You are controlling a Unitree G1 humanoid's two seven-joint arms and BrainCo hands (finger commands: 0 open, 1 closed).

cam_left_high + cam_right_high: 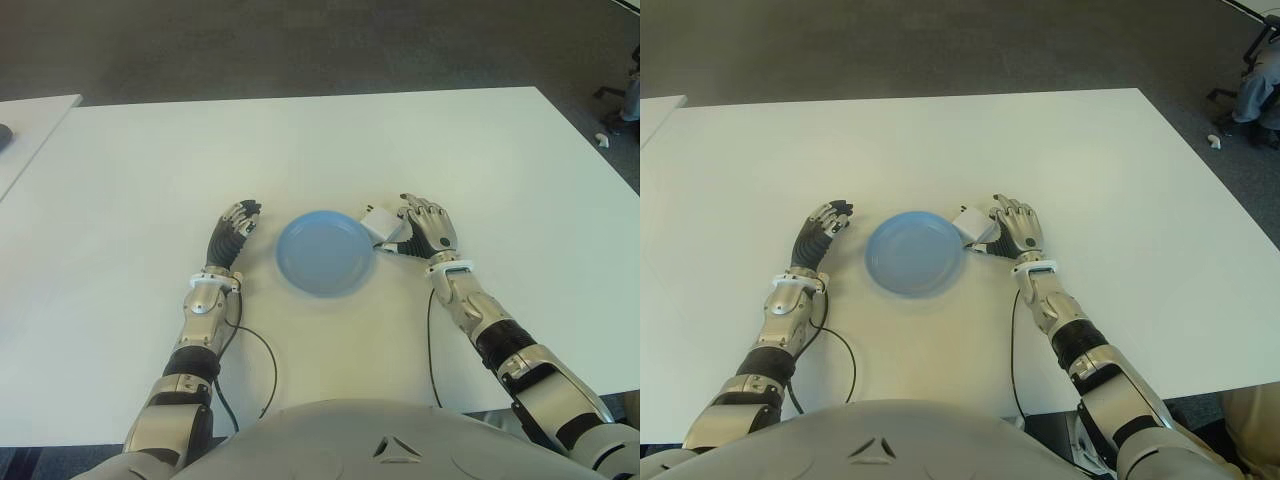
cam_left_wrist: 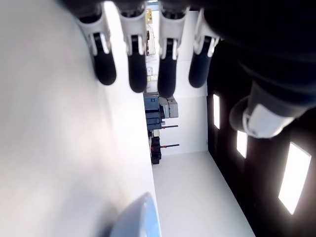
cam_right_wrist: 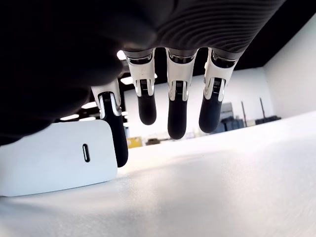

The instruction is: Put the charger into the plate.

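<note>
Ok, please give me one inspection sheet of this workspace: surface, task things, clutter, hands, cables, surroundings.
Surface: white table, mostly bare.
Task things: blue plate empty; white charger at its right rim, not yet inside.
Clutter: nothing seen.
Hands: right hand against the charger, index finger beside it, other fingers extended; left hand left of the plate, fingers extended, holding nothing.
Cables: black cables run along both forearms.
Surroundings: second white table to the left; grey floor beyond.
</note>
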